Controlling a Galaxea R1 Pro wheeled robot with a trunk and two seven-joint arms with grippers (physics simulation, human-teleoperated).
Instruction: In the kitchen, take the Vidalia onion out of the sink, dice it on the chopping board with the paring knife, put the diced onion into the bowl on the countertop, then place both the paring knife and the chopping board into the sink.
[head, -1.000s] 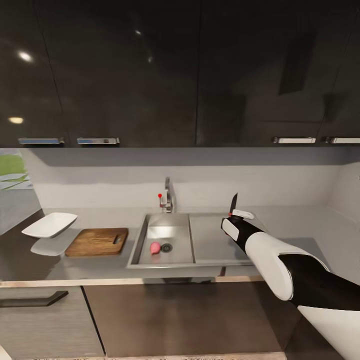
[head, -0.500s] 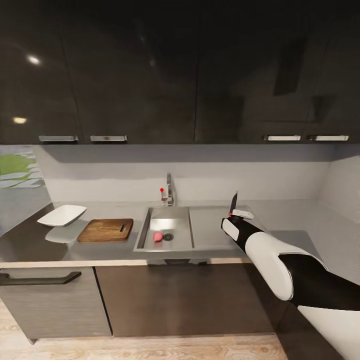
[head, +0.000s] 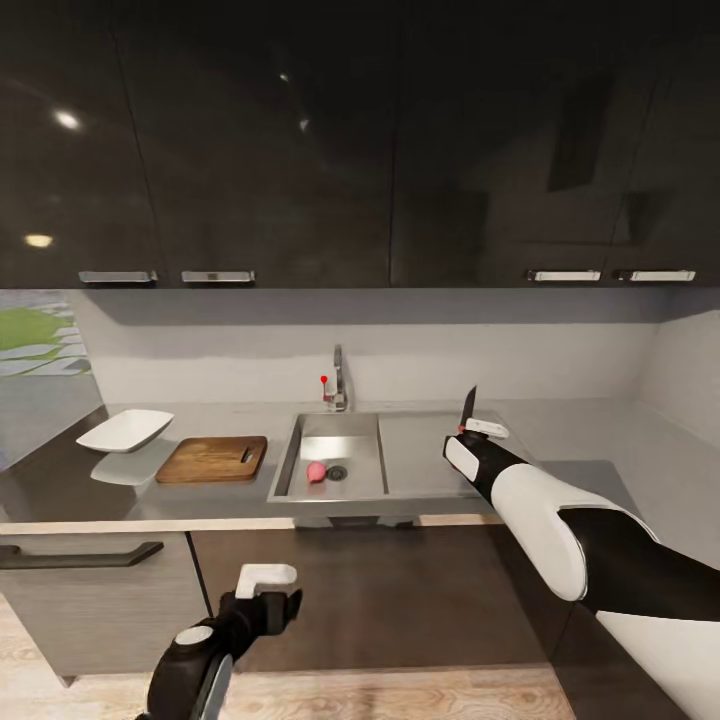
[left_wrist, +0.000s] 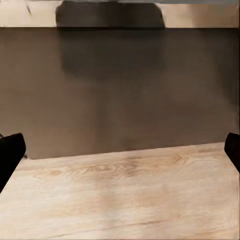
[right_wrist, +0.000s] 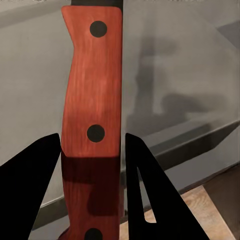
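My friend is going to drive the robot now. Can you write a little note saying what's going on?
Right tool: shut on the red-handled paring knife, blade pointing up, over the grey steel sink's drainboard.
Left tool: open, empty, low in front of the dark cabinets.
Small pink onion: in the basin, by the drain.
Brown wooden chopping board and white squarish bowl: on the grey countertop, left of the sink.
Done: knife picked up.
Left: fetch onion, dice, fill bowl, put knife and board in the sink.

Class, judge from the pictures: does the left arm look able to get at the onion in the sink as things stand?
Probably not yet. The left gripper hangs low before the cabinet front, below the countertop edge, while the Vidalia onion lies in the sink.
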